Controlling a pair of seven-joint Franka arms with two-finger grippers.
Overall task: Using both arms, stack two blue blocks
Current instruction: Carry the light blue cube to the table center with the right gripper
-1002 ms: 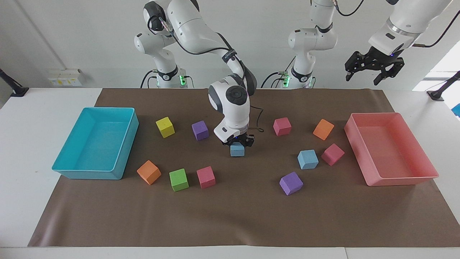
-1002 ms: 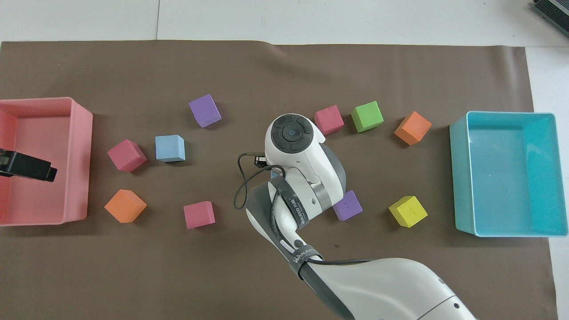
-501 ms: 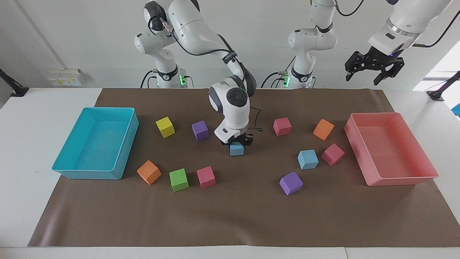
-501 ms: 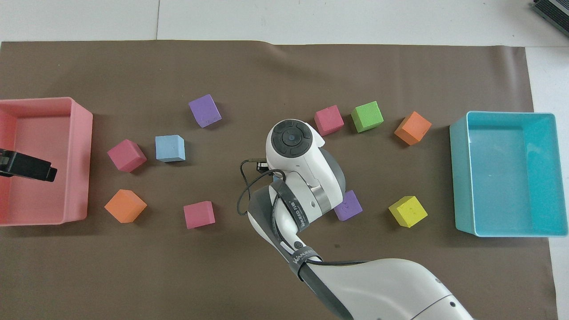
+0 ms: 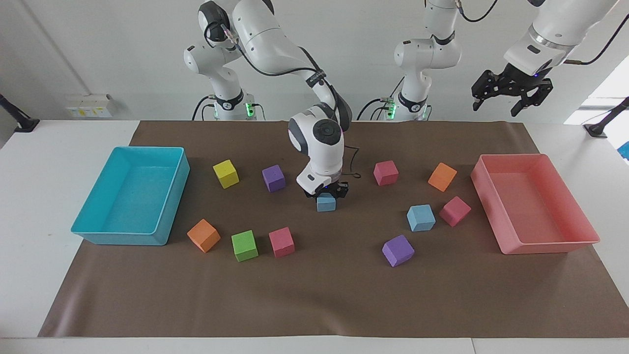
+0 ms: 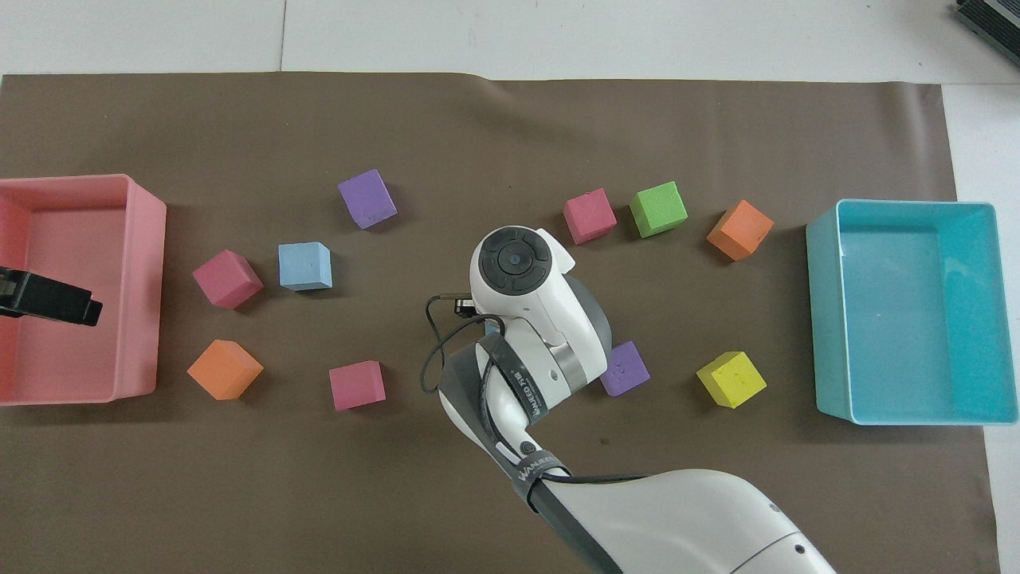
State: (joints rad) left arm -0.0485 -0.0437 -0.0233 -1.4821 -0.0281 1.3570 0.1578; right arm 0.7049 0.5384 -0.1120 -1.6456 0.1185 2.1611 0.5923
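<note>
The right end effector, at frame centre, is pinching a sky-blue foam cube by opposite side faces. The cube is probably light and compressible, so moderate force should suffice. The left end effector is waiting spread at upper right.

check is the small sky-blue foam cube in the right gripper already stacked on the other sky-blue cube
No: the sky-blue foam cube in the right gripper is apart from the other sky-blue cube.

Two glossy white jointed arms with grey joint caps, black cables (looped loosely), black two-finger grippers.
</note>
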